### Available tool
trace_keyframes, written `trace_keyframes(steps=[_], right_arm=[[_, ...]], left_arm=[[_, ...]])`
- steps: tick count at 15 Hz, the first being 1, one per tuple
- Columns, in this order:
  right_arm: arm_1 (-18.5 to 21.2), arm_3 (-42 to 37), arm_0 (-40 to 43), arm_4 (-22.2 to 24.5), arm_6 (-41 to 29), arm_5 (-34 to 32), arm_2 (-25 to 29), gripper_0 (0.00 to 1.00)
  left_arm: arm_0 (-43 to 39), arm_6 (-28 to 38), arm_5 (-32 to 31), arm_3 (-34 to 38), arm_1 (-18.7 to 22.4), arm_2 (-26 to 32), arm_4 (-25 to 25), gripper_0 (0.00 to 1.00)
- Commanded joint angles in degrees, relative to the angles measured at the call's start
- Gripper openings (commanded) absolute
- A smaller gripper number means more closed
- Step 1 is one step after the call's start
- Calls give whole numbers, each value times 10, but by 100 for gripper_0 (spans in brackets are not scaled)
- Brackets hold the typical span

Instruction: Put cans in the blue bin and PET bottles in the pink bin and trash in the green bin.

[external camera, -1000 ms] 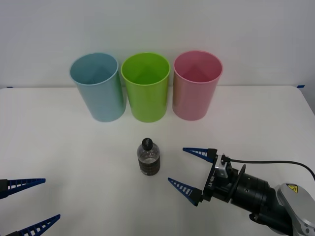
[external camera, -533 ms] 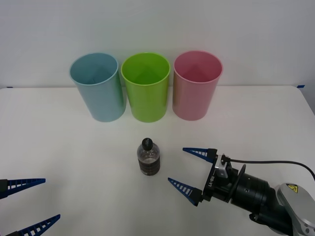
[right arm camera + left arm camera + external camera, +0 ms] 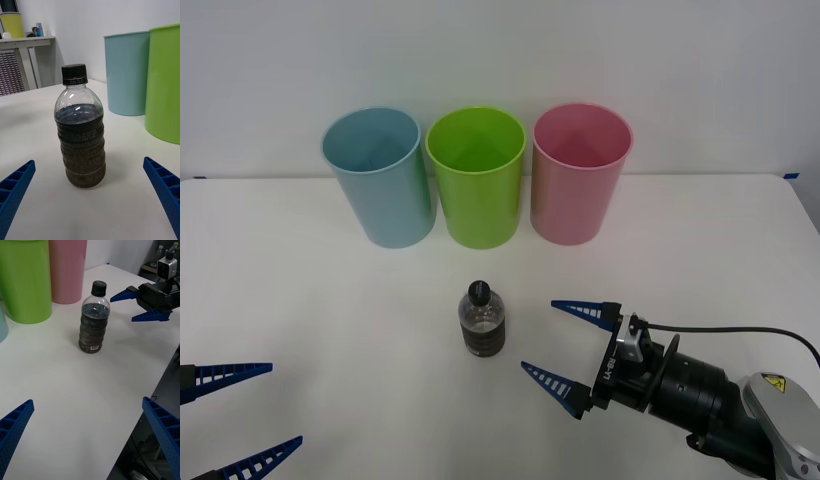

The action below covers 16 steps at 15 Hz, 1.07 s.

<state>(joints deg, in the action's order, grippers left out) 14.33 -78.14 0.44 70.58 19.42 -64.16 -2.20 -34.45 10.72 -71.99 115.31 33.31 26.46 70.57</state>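
A small clear PET bottle (image 3: pixel 481 320) (image 3: pixel 80 127) (image 3: pixel 93 323) with a black cap and a dark lower body stands upright in the middle of the white table. My right gripper (image 3: pixel 568 345) (image 3: pixel 139 306) is open just to its right, fingers pointing at it without touching. My left gripper (image 3: pixel 242 418) is open at the front left corner, well away from the bottle. Along the back stand the blue bin (image 3: pixel 378 176) (image 3: pixel 125 73), the green bin (image 3: pixel 476 176) (image 3: pixel 165 82) (image 3: pixel 24 277) and the pink bin (image 3: pixel 578 172) (image 3: pixel 67 268), left to right.
The white table (image 3: pixel 310 300) is bare around the bottle, and its front edge (image 3: pixel 150 390) drops off near the left gripper. A wall rises right behind the bins. A side shelf (image 3: pixel 26 41) with small items stands off the table's left.
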Motion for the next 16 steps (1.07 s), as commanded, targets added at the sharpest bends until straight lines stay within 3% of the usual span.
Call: trace_keyframes(steps=[1,16], right_arm=[[0,0,0,0,0,0,0,100],[-8,14,12,-18,20,0,-4,100]], left_arm=[[0,0,0,0,0,0,0,100],[0,0,0,0,0,0,0,100]])
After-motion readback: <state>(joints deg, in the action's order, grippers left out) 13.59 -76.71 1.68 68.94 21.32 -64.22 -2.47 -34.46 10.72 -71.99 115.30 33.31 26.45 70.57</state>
